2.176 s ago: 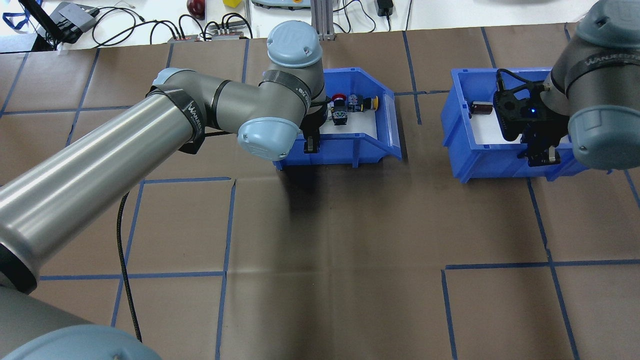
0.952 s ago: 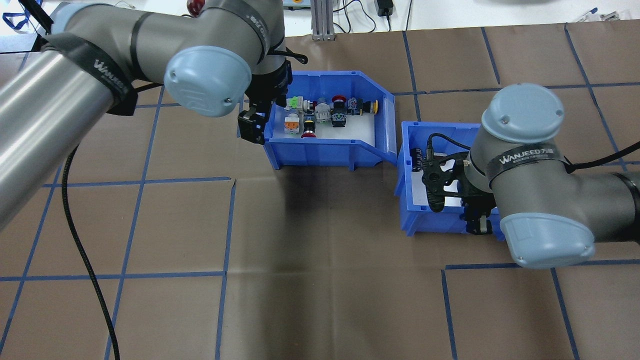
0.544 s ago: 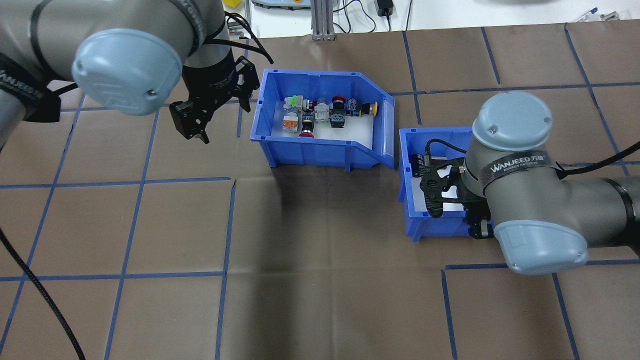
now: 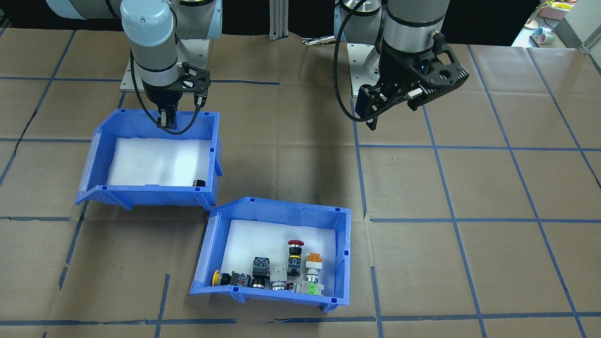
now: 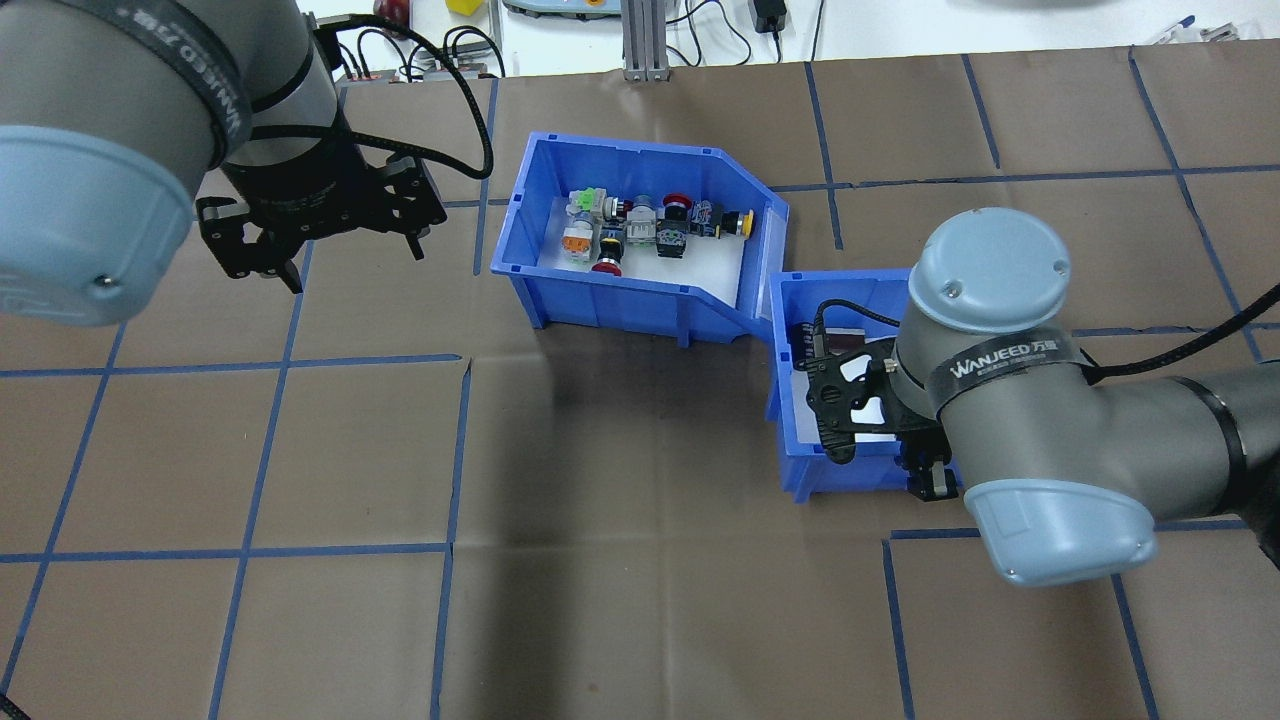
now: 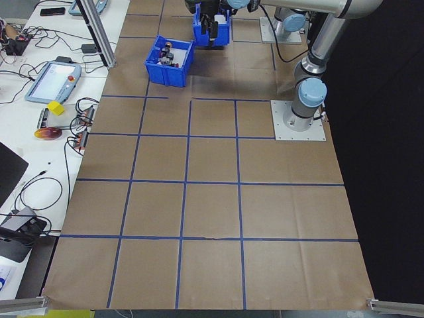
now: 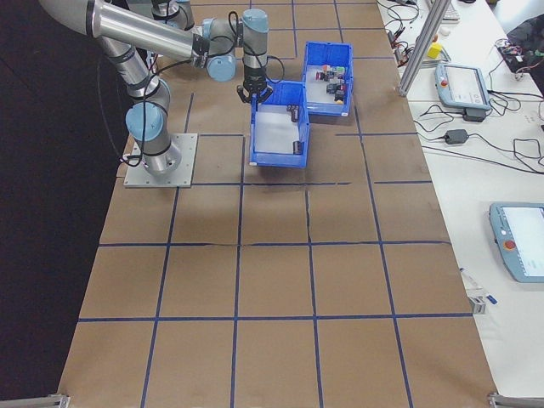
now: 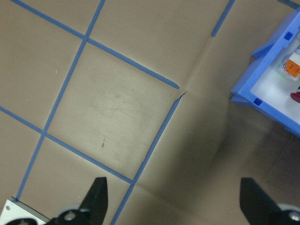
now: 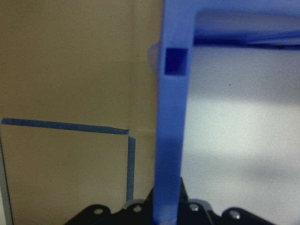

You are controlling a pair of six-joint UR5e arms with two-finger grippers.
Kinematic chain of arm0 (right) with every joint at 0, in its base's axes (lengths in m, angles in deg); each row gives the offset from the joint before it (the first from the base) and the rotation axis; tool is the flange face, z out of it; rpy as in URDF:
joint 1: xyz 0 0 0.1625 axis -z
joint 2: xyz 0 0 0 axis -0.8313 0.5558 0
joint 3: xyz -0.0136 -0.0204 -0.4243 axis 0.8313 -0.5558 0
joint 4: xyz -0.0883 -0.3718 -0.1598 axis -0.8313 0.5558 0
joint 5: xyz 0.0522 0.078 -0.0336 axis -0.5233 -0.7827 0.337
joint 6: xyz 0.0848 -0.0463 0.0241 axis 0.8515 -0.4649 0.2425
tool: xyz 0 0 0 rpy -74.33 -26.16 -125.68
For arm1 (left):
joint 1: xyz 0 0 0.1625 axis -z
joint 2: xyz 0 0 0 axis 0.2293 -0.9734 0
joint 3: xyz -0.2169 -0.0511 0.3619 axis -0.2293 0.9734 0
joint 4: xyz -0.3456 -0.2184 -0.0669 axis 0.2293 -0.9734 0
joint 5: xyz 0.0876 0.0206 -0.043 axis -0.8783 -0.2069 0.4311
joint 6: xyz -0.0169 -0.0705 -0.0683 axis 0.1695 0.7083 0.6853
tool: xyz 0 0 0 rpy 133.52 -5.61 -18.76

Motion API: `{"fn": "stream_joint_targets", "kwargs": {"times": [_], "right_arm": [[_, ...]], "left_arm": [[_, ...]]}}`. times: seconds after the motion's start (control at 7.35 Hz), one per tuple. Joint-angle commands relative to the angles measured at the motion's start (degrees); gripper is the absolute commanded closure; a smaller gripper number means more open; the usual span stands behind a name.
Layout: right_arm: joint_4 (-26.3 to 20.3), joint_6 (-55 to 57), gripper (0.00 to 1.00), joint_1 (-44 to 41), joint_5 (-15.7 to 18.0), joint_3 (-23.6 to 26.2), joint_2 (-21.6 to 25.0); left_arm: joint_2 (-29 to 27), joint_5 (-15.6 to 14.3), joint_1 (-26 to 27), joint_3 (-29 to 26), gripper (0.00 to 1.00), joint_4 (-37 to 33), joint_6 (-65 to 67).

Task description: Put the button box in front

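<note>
The button box (image 5: 610, 300) is a blue bin with a white liner and colourful push buttons. It sits at mid-table, also seen in the front view as the button box (image 4: 281, 213). My left gripper (image 5: 350, 262) hangs open and empty over bare paper to its left, clear of it. In the left wrist view the box's corner (image 8: 276, 89) shows at the right edge. My right gripper (image 5: 925, 480) is shut on the near wall of a second blue bin (image 5: 850, 475) holding dark cylinders (image 5: 805, 335). That wall (image 9: 168, 140) runs between my right fingers.
The second bin's far left corner touches the button box's right end. Brown paper with a blue tape grid (image 5: 455, 450) covers the table. Cables and small devices (image 5: 440, 55) lie beyond the far edge. The robot's base plates (image 4: 136, 80) stand on the robot's side.
My left gripper let go of the button box, opened and drew off to the left. My right arm dragged the second bin left and nearer, against the button box, which turned slightly.
</note>
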Motion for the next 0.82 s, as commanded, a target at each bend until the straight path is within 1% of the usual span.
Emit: {"fn": "stream_joint_targets", "kwargs": {"times": [0.0,0.14,0.27,0.41,0.54,0.68], "right_arm": [[-0.81,0.23,0.92,-3.05,-0.71,0.1,-0.11],[-1.77,0.23,0.92,-3.67,-1.58,0.1,-0.28],[-2.13,0.23,0.92,-3.85,-1.68,0.19,-0.46],[-2.22,0.32,0.92,-4.46,-2.11,1.58,-0.11],[-2.22,3.71,0.92,-5.94,-2.72,2.03,-0.11],[-1.7,6.7,0.92,-7.26,-2.64,1.95,-0.11]], "left_arm": [[0.93,0.4,-0.21,1.19,0.01,0.4,-10.1],[0.32,0.49,-0.29,1.19,0.01,0.58,-10.12],[-0.3,0.57,-0.3,1.89,0.01,0.67,-10.03],[0.22,0.49,-0.12,2.16,0.01,0.76,-10.03],[0.92,0.31,-0.12,2.51,0.01,0.76,-10.12],[-0.03,0.05,-0.21,2.51,0.01,0.84,-10.99]]}}
